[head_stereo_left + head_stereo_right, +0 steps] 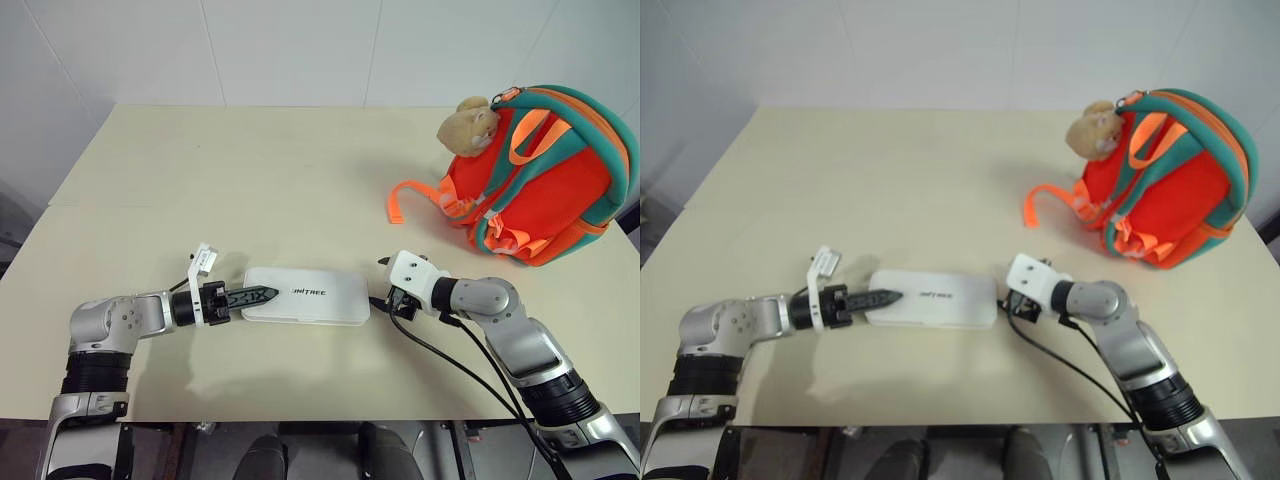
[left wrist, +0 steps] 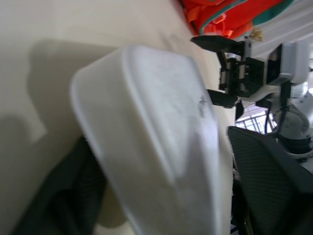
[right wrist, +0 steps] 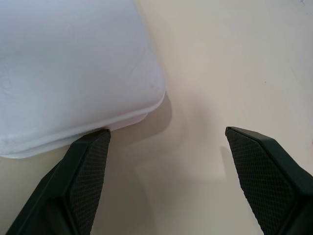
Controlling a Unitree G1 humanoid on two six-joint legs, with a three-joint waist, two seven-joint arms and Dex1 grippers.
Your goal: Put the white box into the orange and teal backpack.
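The white box (image 1: 312, 295) lies flat near the table's front edge. My left gripper (image 1: 258, 297) reaches over its left end. In the left wrist view the box (image 2: 146, 127) sits between the two black fingers (image 2: 274, 181), which stand open around it. My right gripper (image 1: 381, 283) is open at the box's right end. In the right wrist view one fingertip (image 3: 93, 147) sits by the box's rounded corner (image 3: 73, 73), with bare table between the jaws. The orange and teal backpack (image 1: 545, 190) stands upright at the far right, a tan plush bear (image 1: 468, 125) on its top.
The beige table (image 1: 250, 180) stretches open behind the box. An orange strap (image 1: 400, 200) trails from the backpack onto the table toward the middle. Black cables hang under my right forearm (image 1: 440, 350).
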